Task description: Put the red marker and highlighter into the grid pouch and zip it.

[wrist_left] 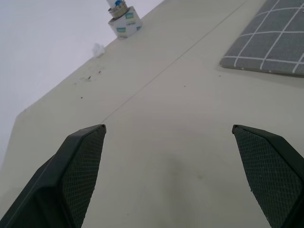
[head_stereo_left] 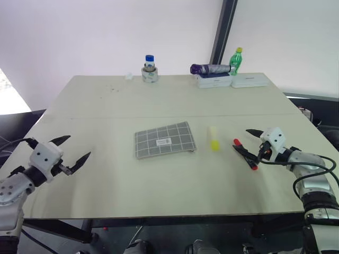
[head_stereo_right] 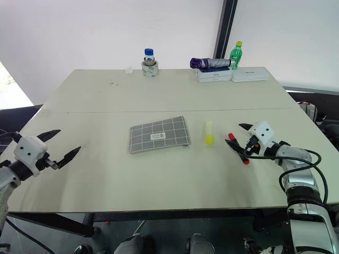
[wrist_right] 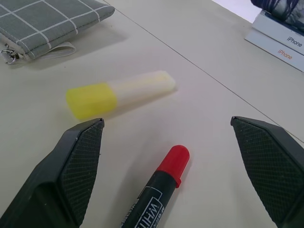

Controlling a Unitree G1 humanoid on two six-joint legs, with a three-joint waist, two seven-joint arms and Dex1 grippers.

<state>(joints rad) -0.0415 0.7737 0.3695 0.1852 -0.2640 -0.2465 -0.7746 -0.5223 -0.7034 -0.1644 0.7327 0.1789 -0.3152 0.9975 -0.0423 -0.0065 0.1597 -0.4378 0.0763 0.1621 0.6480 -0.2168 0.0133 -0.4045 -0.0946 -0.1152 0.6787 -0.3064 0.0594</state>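
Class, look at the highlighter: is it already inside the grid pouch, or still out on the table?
Out. The highlighter lies flat on the table, beside the grid pouch, apart from it.

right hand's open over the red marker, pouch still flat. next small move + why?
Probably ease the right hand down and close on the red marker. Its fingers stand wide open with the marker lying between them on the table, not yet gripped. The highlighter lies farther off, beside the grid pouch, and the left hand is open and far from all three.
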